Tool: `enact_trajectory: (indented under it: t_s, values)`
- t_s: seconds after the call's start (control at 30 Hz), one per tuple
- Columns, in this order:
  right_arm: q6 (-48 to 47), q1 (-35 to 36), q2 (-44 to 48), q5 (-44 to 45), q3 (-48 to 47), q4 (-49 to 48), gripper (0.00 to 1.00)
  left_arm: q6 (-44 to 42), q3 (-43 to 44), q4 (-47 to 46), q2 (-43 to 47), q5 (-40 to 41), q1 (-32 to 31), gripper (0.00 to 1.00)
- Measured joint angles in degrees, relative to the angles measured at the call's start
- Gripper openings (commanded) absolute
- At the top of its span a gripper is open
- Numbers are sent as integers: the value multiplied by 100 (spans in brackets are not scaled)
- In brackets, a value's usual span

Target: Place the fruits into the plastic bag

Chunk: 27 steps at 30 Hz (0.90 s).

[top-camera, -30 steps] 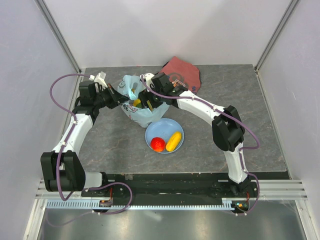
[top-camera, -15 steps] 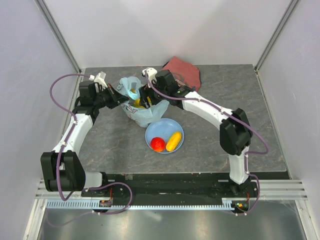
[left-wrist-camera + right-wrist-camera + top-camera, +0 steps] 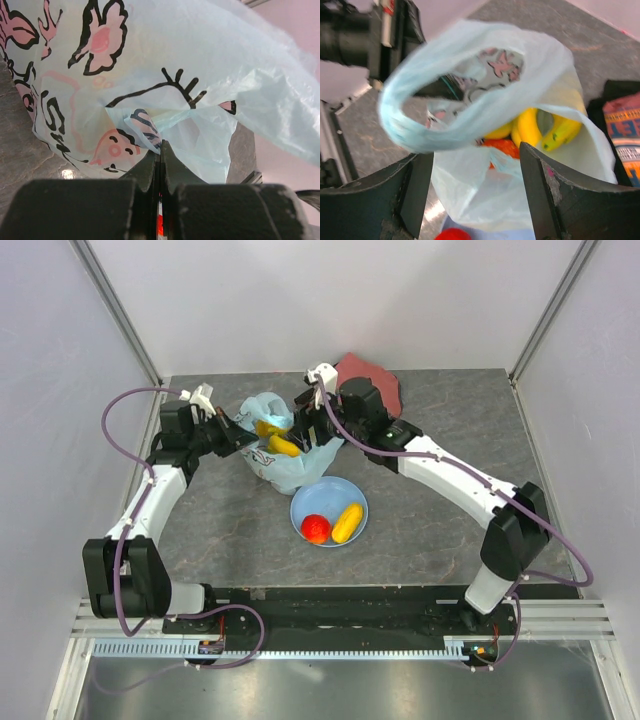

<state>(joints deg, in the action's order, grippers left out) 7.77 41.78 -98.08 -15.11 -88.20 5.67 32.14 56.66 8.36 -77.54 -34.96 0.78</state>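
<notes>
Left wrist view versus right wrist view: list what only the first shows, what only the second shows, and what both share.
Only left wrist: no separate object. Only right wrist: the open right gripper, the bunch of yellow bananas and the small orange fruit inside the bag, the round red fruit at the bottom edge, the dark-red printed cloth at right. Both: the left gripper, shut on a fold of the thin light-blue plastic bag, the bag and the grey stone-patterned table.

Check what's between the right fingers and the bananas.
Right wrist view: the handle loop of the plastic bag hangs across the open gap between the fingers of the right gripper, in front of the bananas inside the bag.
</notes>
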Motion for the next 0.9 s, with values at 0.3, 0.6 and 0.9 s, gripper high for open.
enact_trajectory:
  t_s: [0.3,0.6,0.9]
  values:
    - [-297,-4,935,1102,1082,691,78,-2,201,11,-11,35,0,1]
    - [669,-238,2037,1729,2299,1106,75,-7,212,166,-15,39,0,2]
    - [2393,-442,1797,1838,2385,1191,71,-116,551,549,-96,96,0,2]
